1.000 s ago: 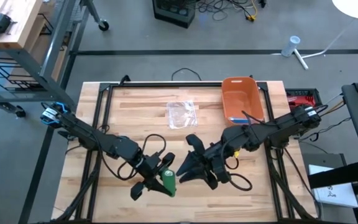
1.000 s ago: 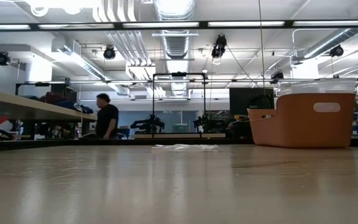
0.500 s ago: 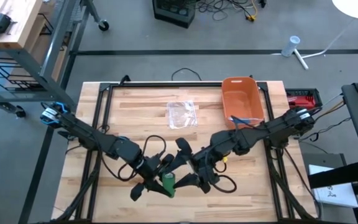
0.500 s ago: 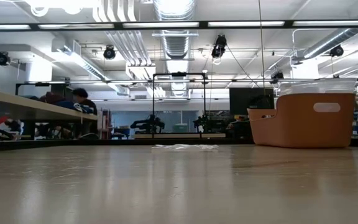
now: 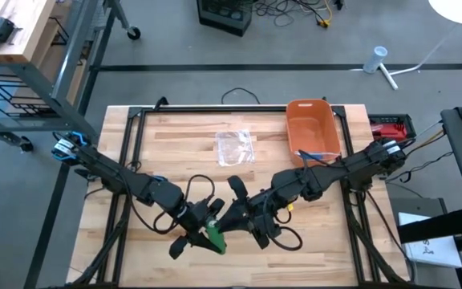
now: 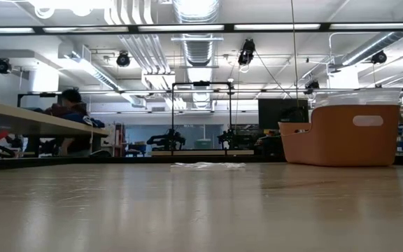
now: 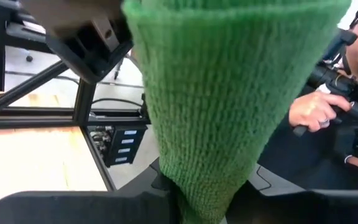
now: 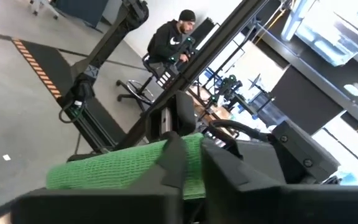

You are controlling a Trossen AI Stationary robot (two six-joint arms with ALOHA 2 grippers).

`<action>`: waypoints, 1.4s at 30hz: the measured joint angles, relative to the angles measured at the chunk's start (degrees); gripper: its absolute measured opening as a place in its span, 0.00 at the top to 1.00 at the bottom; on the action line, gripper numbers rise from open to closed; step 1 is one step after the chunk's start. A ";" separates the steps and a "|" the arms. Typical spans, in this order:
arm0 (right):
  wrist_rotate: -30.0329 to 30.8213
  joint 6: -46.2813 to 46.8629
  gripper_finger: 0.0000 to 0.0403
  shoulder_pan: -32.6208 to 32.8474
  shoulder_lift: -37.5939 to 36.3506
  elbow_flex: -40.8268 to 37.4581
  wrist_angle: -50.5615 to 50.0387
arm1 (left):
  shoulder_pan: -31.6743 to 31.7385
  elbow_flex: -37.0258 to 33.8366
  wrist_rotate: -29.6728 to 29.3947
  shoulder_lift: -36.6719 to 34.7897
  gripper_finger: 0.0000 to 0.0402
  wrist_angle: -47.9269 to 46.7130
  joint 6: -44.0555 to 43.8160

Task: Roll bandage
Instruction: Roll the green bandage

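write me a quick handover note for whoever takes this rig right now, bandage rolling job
Left gripper: shut on the green bandage, held above the table's front middle.
Right gripper: jaws closed on the same bandage from the other side; both arms meet there.
Orange bin and clear plastic wrapper sit at the back, untouched.
Done: bandage picked up, gripped by both.
Left: finish rolling. How far it is rolled cannot be told.
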 joint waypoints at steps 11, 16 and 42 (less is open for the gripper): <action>2.94 -3.09 0.99 0.25 -1.03 3.13 -6.56 | 0.10 0.08 -0.53 0.00 0.81 -0.75 -0.42; 6.60 -5.09 0.92 1.52 -4.27 3.38 -10.42 | 0.00 0.09 -0.25 0.09 0.81 -1.72 -0.13; 55.14 29.15 0.34 5.93 -6.25 3.34 -31.65 | 8.31 0.02 -54.88 6.21 0.81 4.13 33.29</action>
